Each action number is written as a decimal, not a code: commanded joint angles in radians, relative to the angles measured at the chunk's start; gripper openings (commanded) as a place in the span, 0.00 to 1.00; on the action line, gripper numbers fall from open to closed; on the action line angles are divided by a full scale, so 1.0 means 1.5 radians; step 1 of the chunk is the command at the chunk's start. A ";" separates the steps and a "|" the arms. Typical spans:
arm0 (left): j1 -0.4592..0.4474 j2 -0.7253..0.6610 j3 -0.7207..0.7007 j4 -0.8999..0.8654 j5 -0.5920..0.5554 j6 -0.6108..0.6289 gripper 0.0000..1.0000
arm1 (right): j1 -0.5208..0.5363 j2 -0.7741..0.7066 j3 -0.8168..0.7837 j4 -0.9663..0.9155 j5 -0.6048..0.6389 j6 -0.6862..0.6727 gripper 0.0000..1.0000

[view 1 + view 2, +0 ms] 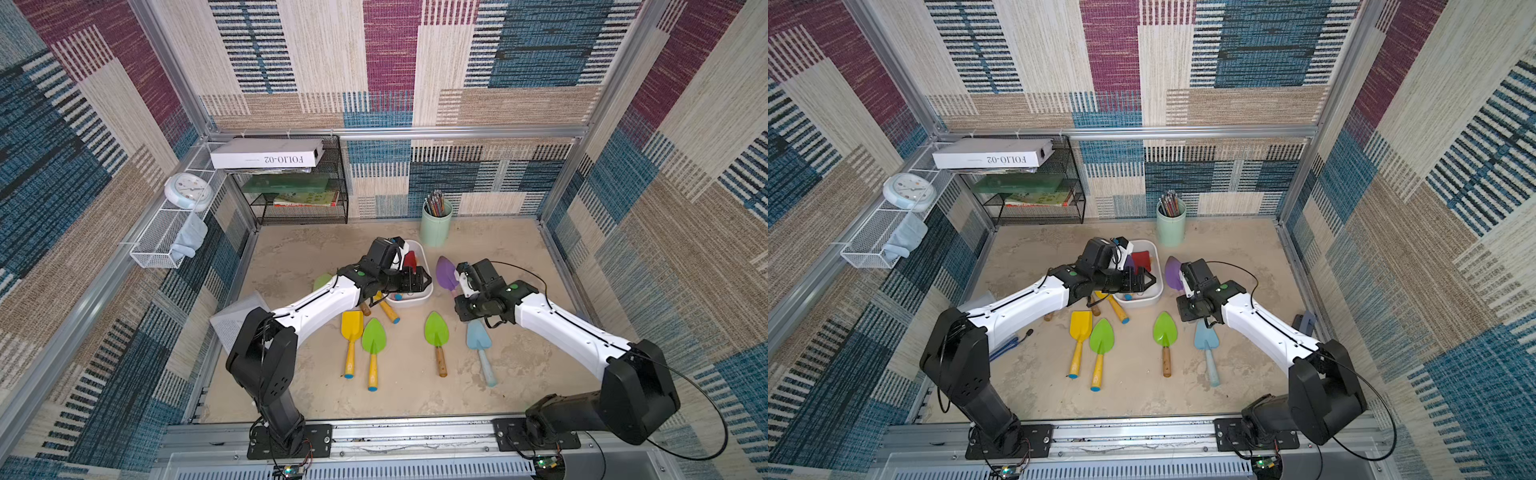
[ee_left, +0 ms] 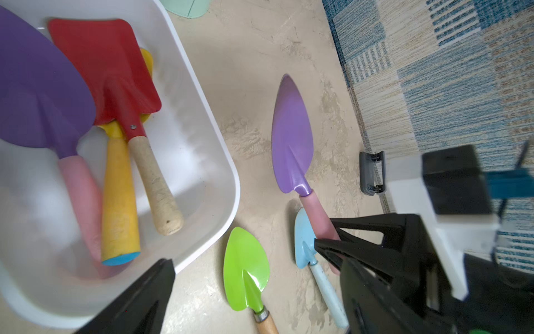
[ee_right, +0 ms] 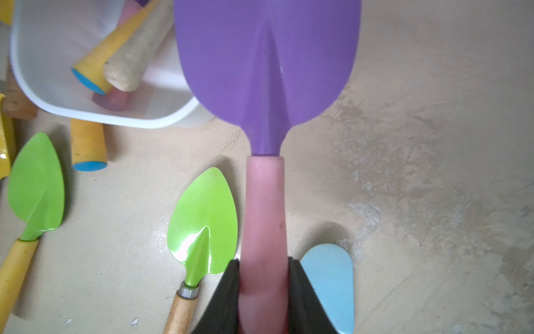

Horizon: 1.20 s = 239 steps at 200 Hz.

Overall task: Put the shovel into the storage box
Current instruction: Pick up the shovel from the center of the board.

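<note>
Bright, diffuse light; soft shadows, glare on green shovel blade (image 3: 189,243), wide-angle bending at top-view edges

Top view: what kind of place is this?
Likely a robot practice booth made like a play corner: two robot arms, toy shovels beside a white box, carpet-covered walls.

There's the right gripper (image 3: 263,261) clamped on the pink handle of the purple shovel (image 3: 265,72), a black finger either side; the blade overlaps the storage box (image 3: 121,123) corner; three handles lie inside the box; a green shovel (image 3: 202,222) and a pale blue blade (image 3: 329,283) flank the grip.
</note>
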 commanded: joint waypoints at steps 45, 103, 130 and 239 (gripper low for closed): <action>-0.014 0.062 0.037 0.102 0.016 -0.026 0.86 | 0.001 -0.018 0.025 -0.012 -0.072 -0.031 0.00; -0.014 0.126 0.097 0.116 0.020 -0.032 0.65 | 0.008 -0.033 0.027 -0.005 -0.115 -0.040 0.00; -0.015 0.138 0.104 0.135 0.028 -0.048 0.50 | 0.010 -0.035 0.029 -0.002 -0.118 -0.041 0.00; -0.015 0.128 0.103 0.129 0.021 -0.049 0.00 | 0.011 -0.033 0.037 0.009 -0.121 -0.035 0.10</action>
